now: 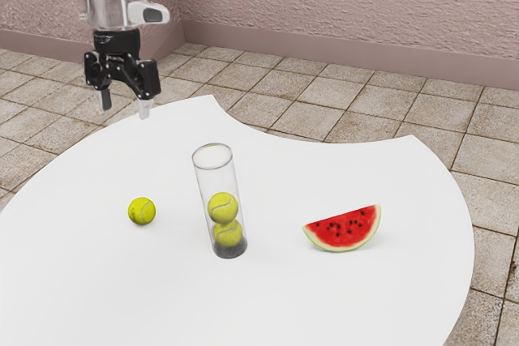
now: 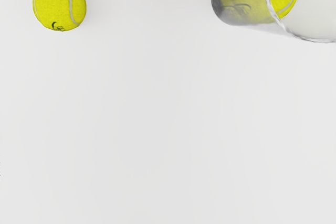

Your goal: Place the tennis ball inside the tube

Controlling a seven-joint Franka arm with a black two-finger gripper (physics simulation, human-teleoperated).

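Note:
My gripper [image 1: 125,111] hangs open above the table's far edge in the exterior view, its fingers apart and nothing between them. A loose yellow tennis ball [image 1: 142,211] rests on the white table, lower than the gripper and away from it. To the exterior view's right of that ball stands a clear tube [image 1: 218,180] with an open top and dark base, holding two tennis balls, one above the other. The wrist view has the loose tennis ball [image 2: 60,4] and, apart from it, the transparent tube [image 2: 244,1] with yellow visible inside.
A watermelon slice [image 1: 344,229] lies on the table [image 1: 324,297] to the exterior view's right of the tube. The table has a curved edge with a cut-in at its far side. Floor tiles and a pinkish wall are beyond.

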